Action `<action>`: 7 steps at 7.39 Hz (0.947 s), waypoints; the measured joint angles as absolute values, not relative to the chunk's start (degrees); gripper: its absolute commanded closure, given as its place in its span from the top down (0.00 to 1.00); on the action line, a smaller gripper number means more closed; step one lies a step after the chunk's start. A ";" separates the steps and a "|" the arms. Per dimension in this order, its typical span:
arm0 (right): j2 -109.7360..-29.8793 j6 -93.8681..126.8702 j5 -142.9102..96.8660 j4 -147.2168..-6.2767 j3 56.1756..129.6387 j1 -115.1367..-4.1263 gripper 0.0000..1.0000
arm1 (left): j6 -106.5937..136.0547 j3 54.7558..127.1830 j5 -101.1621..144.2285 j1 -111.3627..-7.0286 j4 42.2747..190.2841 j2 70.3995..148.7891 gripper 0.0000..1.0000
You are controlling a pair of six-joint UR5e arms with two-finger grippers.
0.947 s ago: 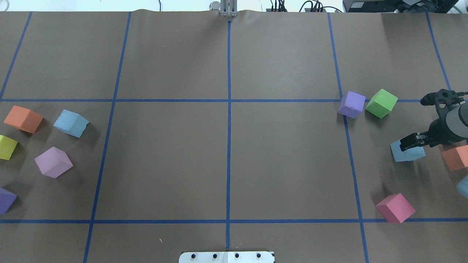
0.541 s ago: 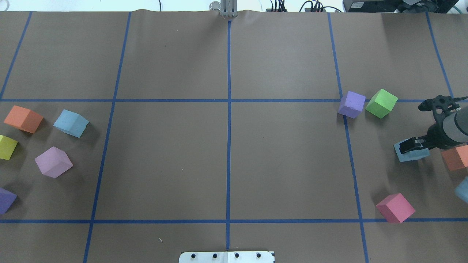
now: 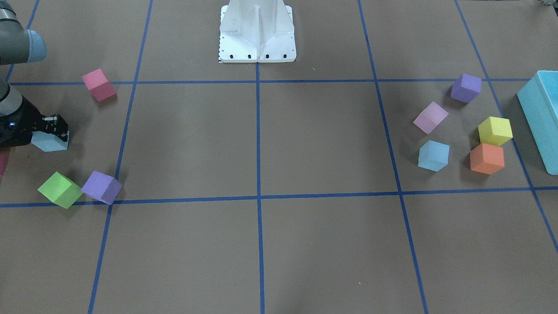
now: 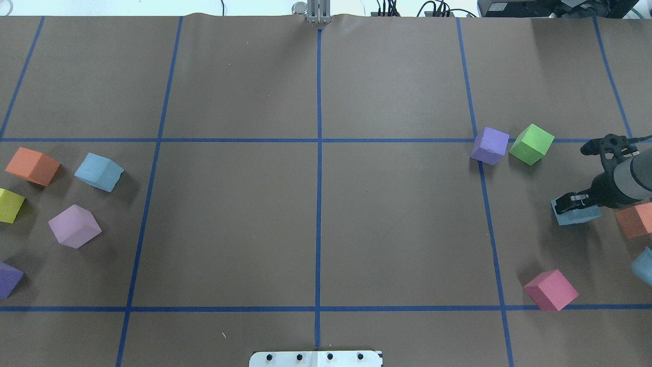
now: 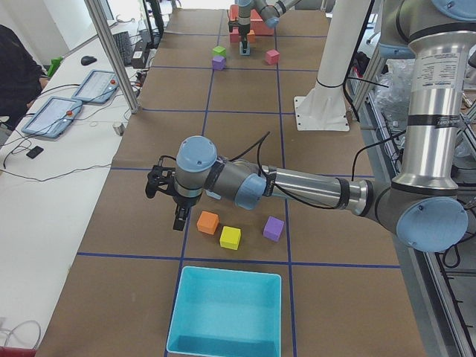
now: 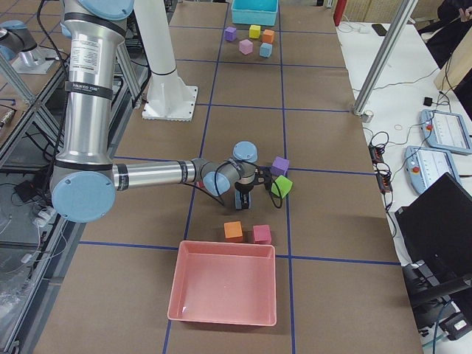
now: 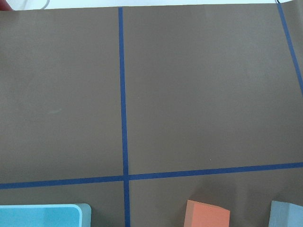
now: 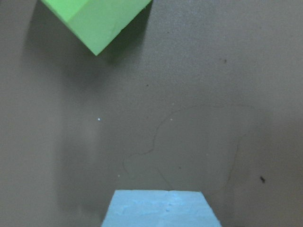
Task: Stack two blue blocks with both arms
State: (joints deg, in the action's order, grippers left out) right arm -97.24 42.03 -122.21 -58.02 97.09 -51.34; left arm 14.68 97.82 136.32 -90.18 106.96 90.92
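One blue block [image 4: 578, 216] lies at the table's right side, and it fills the bottom centre of the right wrist view as the blue block [image 8: 161, 210]. My right gripper [image 4: 570, 203] is down over it, open, with its fingers straddling the block [image 3: 49, 143]. The other blue block [image 4: 98, 172] sits free at the far left, among other cubes. My left gripper [image 5: 181, 219] shows only in the exterior left view, hovering above the table beside an orange cube [image 5: 207, 222]. I cannot tell whether it is open or shut.
Purple [image 4: 490, 146] and green [image 4: 531, 143] cubes lie beyond the right gripper, an orange cube [image 4: 634, 220] beside it, a pink one [image 4: 551, 290] nearer. Orange [image 4: 32, 166], yellow [image 4: 10, 205], lilac [image 4: 75, 226] and purple [image 4: 9, 279] cubes surround the left block. A teal box [image 3: 540, 117] stands past them.
My right gripper has sunk lower onto the blue block and drifted slightly left, covering more of it. The block has shifted slightly right; the other cubes have stayed where they were.
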 measured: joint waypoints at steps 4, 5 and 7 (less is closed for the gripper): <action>-96.72 42.70 -126.67 -61.70 102.62 -52.98 0.28 | 14.68 97.51 136.32 -90.18 106.96 90.96 0.98; -95.04 42.71 -127.64 -66.15 105.08 -53.71 0.30 | 14.68 97.44 136.32 -90.18 106.96 91.01 0.98; -87.44 42.85 -127.77 -76.66 107.74 -54.18 0.31 | 14.68 97.39 136.32 -90.18 106.80 91.10 0.98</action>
State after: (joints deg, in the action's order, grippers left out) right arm -87.44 42.85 -127.77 -76.66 107.74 -54.18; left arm 14.68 97.39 136.32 -90.18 106.80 91.10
